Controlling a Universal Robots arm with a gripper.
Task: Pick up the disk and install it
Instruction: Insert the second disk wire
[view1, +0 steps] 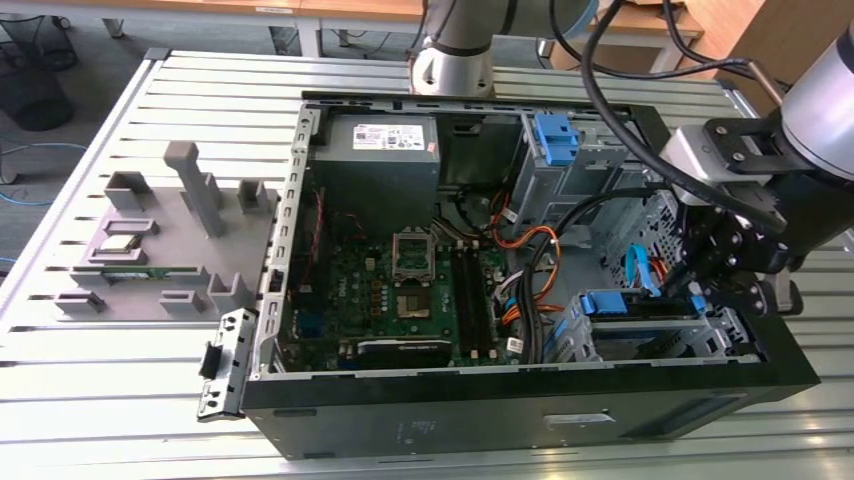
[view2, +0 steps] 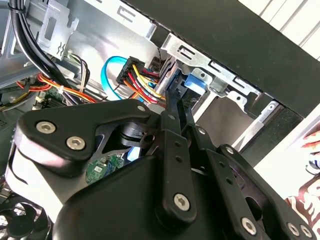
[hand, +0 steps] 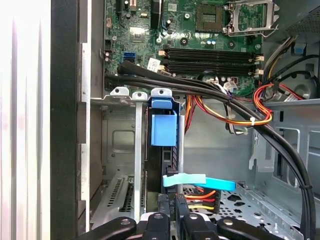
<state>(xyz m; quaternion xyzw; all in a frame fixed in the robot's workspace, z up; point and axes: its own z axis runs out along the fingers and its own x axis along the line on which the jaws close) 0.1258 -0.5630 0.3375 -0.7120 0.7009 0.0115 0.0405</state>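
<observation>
On the exterior view's left, grey fixture blocks (view1: 147, 245) are seen on the slatted bench (view1: 80, 400). At centre, the open computer case (view1: 534, 400) is laid flat, its motherboard (view1: 400, 290) exposed. At the exterior view's right, the disk (view1: 638, 318) with its blue rails is seated edge-up in the drive cage (view1: 587, 340). The claw (view1: 727, 285) is positioned just beside it, inside the case; the claw is nearly closed.

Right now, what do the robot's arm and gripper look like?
The arm is a silver-grey tube with rounded joints and black cables looped alongside. The gripper is matte black: flat bolted linkage bars with silver screw heads, narrowing to slim fingers.
</observation>
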